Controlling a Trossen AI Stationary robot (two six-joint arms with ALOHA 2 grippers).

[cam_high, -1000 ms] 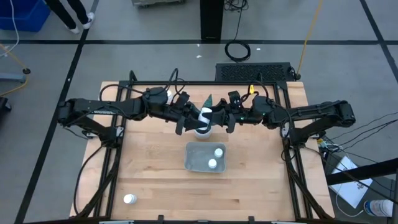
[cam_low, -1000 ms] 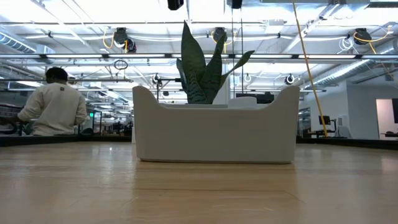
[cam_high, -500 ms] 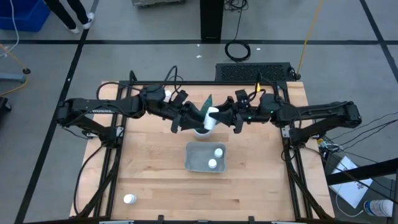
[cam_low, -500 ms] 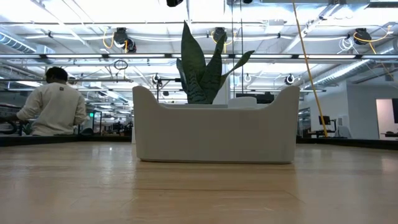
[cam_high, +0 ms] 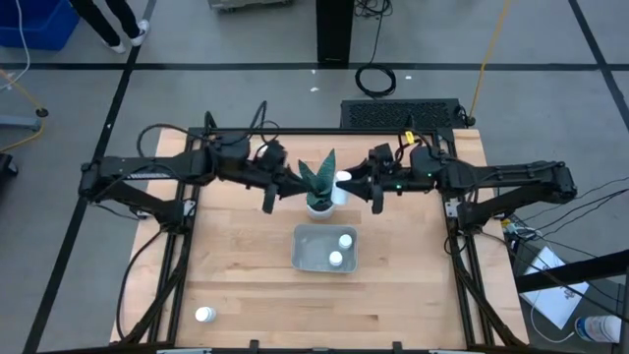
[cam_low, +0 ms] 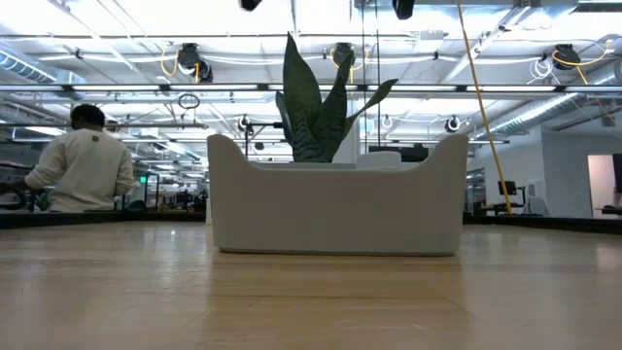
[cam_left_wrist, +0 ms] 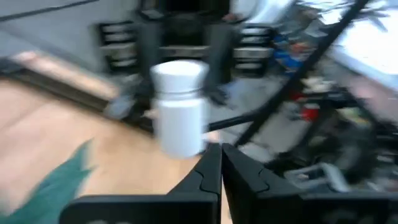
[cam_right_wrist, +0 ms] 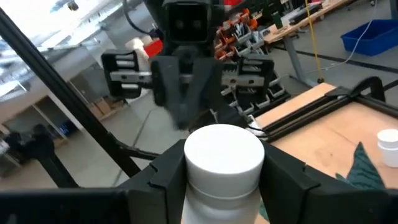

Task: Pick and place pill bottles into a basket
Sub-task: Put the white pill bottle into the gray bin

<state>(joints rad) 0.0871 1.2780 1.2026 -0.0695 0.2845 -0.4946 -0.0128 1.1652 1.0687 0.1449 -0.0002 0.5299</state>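
White pill bottle sits clamped between my right gripper fingers, up in the air just beside the potted plant; the right wrist view shows the cap wedged between both pads. Same bottle shows in the left wrist view, apart from my left fingers. My left gripper is pinched closed on nothing, on the other side of the plant, facing the right one.

Pale grey-blue basket sits mid-table, near the pot's front side. Two bottles lie inside it toward its right end. One more bottle stands at the table's near left corner, well apart from the basket. Another rests on the wood by my left arm.

Low view: the basket fills the middle, a seated person in the room behind.
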